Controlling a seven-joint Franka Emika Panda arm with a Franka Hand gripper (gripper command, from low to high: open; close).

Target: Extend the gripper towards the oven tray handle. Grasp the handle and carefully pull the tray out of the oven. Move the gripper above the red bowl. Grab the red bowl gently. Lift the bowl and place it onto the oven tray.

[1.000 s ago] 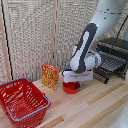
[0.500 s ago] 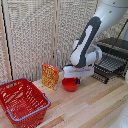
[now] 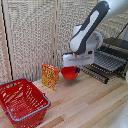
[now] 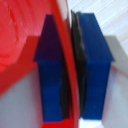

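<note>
red bowl (image 3: 70, 73) raised off the table, lifted by gripper (image 3: 71, 66) almost straight up

Open air separates the red bowl (image 3: 70, 73) from the oven tray (image 3: 107, 63).

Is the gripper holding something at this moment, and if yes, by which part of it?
Yes. The gripper holds the red bowl by its rim: one blue finger is inside the bowl wall, the other outside.
</note>
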